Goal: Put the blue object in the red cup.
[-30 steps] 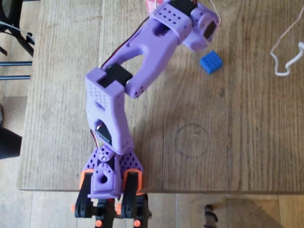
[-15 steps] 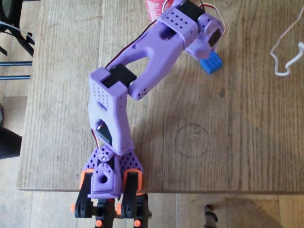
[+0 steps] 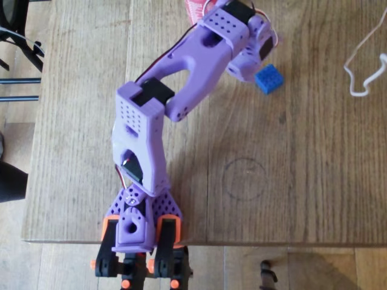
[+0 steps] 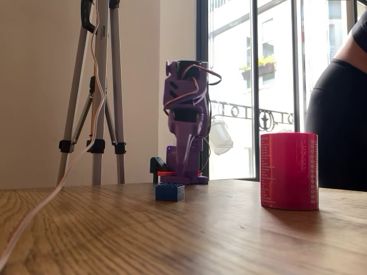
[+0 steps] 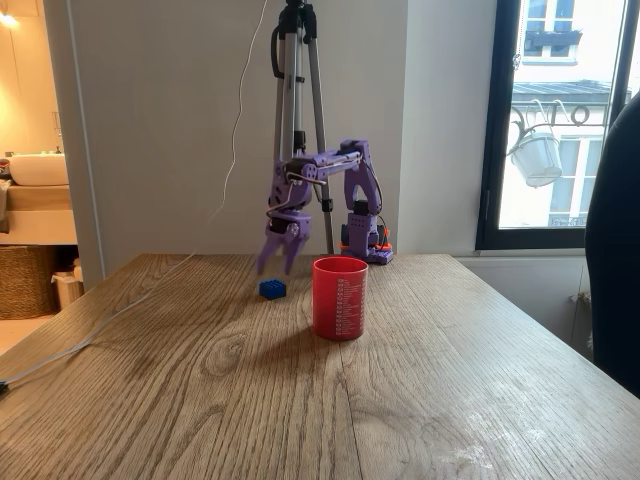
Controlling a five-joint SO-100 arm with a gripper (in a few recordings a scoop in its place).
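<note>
A: Jaws [image 5: 279, 252] spread apart, tips pointing down, pinching nothing, hanging just above the surface [image 5: 300, 400].

B: And the blue brick [image 5: 271, 289]?

A: Flat on the surface, studs up, right below the jaws in a fixed view, slightly forward of the tips. From overhead, just beside the purple wrist, off to its right, brick [image 3: 268, 78] fully uncovered. Touching or apart — cannot tell.

B: Red cup [image 5: 339, 297]?

A: Upright, mouth open, to the right of the jaws and nearer the camera in that same fixed view. From overhead, only a sliver of cup [image 3: 196, 8] at the top edge, tucked behind the arm [image 3: 181, 78]. In a fixed view from the far side, cup [image 4: 289, 171] standing well right of the brick [image 4: 170, 192], arm behind both.

B: Anything else near?

A: White cable [image 3: 363, 66] looping on the surface, well right of the jaws. Tripod [image 5: 298, 110] behind the arm.
</note>
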